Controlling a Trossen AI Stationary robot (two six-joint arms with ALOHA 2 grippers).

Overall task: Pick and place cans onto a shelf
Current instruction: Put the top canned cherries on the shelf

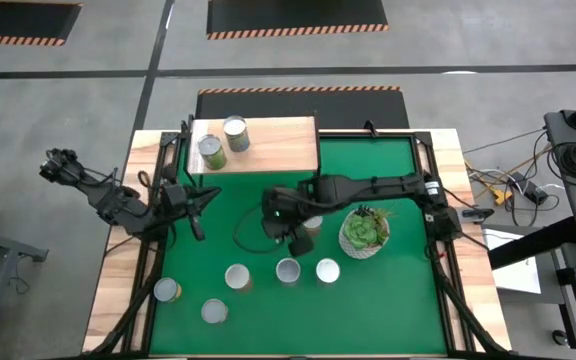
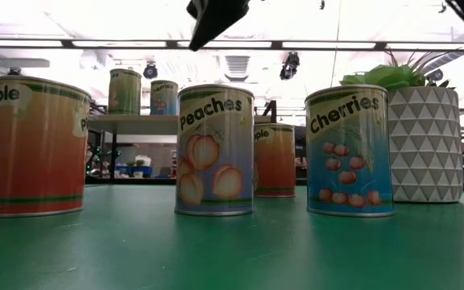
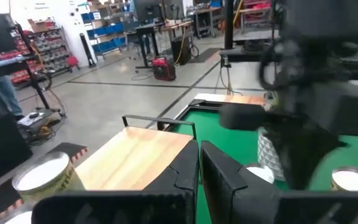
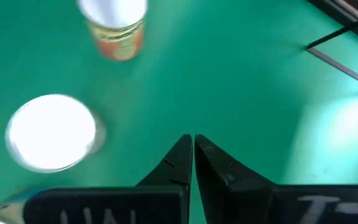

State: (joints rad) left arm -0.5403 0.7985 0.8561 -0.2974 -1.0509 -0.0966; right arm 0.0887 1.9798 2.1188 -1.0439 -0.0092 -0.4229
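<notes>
On the green mat (image 1: 388, 300) near me six cans (image 1: 287, 270) stand upright; above its middle my right gripper (image 4: 193, 146) hangs closed and empty; my left gripper (image 3: 199, 165) is closed too, beside the shelf (image 1: 278, 145); two cans (image 1: 235, 133) stand there.

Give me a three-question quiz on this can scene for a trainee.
1. How many cans stand on the shelf?
2. True or false: the right gripper holds a can.
3. In the low view, the can nearest the plant pot is labelled: A Peaches, B Cherries, C Apple.
Key: 1 two; 2 false, it is shut on nothing; 3 B.
</notes>
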